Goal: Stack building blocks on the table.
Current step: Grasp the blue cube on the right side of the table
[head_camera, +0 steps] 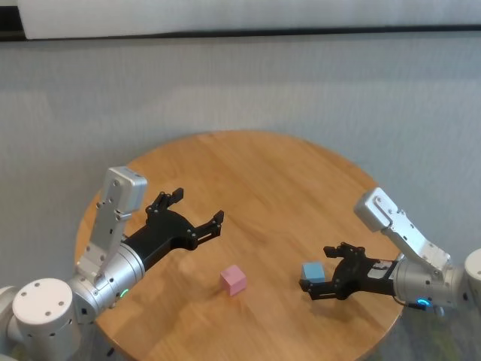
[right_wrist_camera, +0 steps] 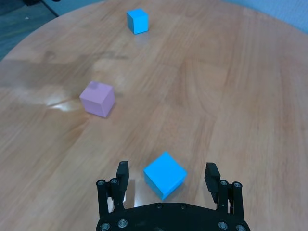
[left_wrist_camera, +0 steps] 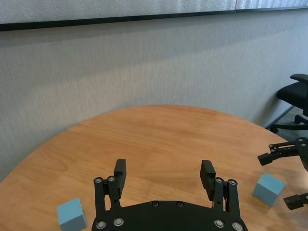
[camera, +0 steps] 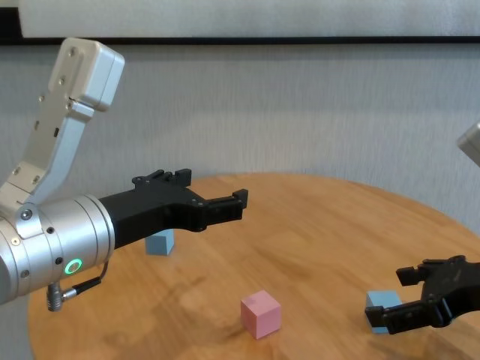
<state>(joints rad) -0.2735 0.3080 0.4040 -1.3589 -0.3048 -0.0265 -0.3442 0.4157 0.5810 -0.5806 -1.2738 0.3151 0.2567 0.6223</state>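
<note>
We've got the right gripper (head_camera: 325, 271) low over the table (head_camera: 263, 173), jaws spread wide w/ nothing gripped, and a light blue block (right_wrist_camera: 164, 174) sits right between the fingertips, turned a bit diagonal so a corner faces each finger, not a flat side. That's the relation that matters: block's dead ahead, inside the span, so closing should catch it, tho the twist may make it rotate as we squeeze. Pink block (head_camera: 234, 279) lies farther ahead of that gripper, well apart, toward the table's middle; probably our stack base. Left gripper (head_camera: 197, 212) hovers above the wood, also wide open and empty, w/ the other blue block (camera: 159, 242) under and behind it. Right arm's clearly nearer.
</note>
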